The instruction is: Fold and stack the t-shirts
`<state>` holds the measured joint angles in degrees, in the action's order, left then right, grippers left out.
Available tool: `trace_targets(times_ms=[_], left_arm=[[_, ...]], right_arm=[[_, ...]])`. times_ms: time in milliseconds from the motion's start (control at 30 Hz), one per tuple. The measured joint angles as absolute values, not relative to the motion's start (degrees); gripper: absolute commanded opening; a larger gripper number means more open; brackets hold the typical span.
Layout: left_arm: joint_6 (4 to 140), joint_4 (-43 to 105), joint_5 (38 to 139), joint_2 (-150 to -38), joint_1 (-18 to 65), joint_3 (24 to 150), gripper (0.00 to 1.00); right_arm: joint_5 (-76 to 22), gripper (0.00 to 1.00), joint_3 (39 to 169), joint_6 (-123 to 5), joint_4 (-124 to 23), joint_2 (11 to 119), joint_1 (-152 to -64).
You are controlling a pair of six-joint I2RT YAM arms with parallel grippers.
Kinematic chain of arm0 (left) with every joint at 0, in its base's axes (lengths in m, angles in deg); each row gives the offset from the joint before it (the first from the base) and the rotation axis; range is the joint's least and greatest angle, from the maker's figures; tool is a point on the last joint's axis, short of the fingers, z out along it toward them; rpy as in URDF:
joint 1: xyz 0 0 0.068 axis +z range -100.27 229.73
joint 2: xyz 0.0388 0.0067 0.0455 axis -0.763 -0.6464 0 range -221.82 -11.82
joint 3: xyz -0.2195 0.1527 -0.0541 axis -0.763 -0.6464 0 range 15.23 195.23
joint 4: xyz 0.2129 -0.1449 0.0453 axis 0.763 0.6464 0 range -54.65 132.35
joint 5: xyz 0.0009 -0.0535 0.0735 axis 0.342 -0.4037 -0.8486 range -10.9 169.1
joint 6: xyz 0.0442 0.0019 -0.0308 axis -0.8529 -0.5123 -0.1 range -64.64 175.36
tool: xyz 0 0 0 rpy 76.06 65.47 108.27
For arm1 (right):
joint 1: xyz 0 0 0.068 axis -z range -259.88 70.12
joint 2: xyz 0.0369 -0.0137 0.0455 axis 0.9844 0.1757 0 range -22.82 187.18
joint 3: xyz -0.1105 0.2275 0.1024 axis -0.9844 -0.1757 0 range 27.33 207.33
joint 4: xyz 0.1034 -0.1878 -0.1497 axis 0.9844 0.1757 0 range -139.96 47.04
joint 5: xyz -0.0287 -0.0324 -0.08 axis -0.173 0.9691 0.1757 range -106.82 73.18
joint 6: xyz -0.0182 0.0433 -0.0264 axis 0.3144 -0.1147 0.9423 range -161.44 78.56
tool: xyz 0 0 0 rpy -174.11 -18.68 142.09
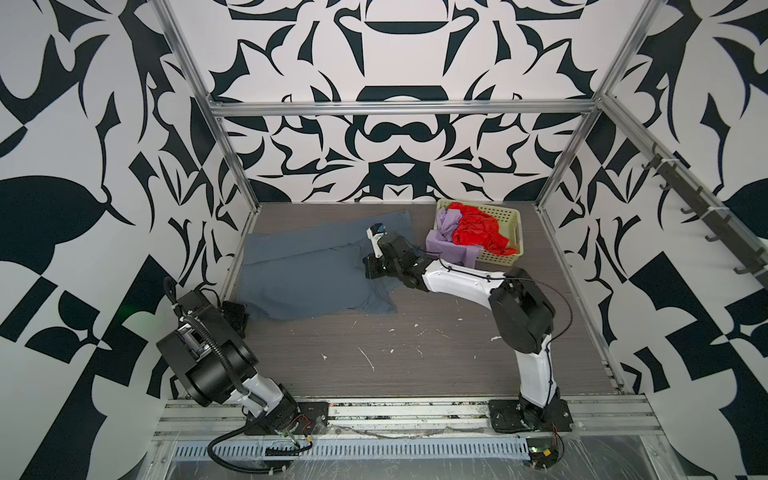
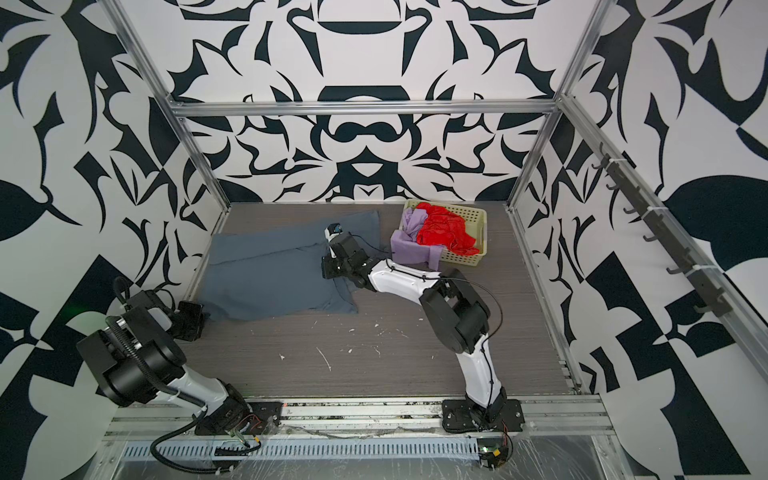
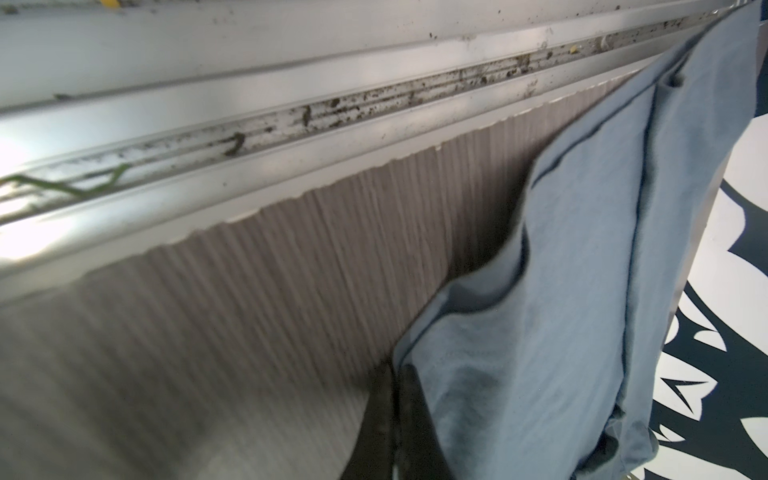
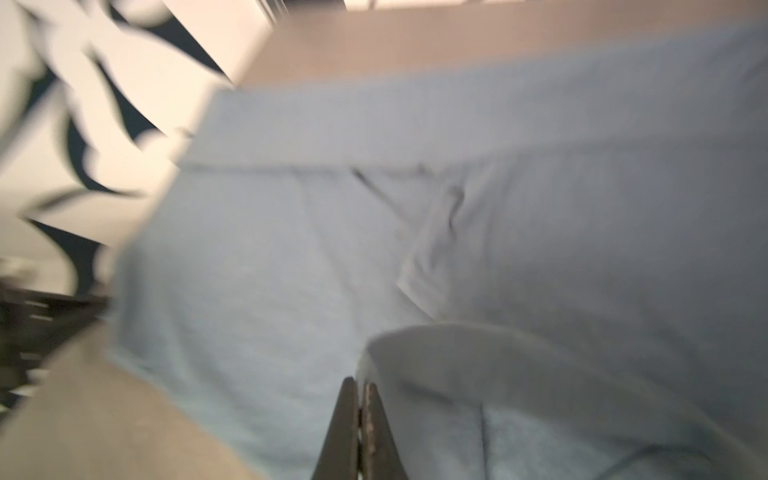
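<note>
Fingers (image 3: 376, 424) of both grippers are clamped on the slate blue-grey t-shirt (image 1: 307, 274): left gripper (image 3: 394, 368) at its near-left corner, right gripper (image 4: 360, 380) on a raised fold in its right part. The shirt is spread on the table (image 1: 415, 353), long axis left-to-right.

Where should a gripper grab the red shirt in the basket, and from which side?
Probably pinch a raised fold atop the red shirt, coming straight down. It lies bunched inside the cream basket, whose walls block a sideways approach, and the lilac shirt crowds its left in both top views.
</note>
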<state>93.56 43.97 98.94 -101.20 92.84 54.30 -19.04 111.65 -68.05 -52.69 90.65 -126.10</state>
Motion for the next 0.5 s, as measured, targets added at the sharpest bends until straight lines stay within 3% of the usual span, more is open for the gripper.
trace_targets(times_ms=[267, 500], left_arm=[[94.37, 44.65, 99.86, -100.57, 92.84, 54.30, 0.00], [95.02, 45.83, 100.93, -96.96, 92.84, 54.30, 0.00]], right_arm=[[-15.76, 0.00, 105.22, -68.24, -54.04, 80.38, -126.10], [-6.97, 0.00, 98.25, -68.00, -51.68, 68.51, -125.44]])
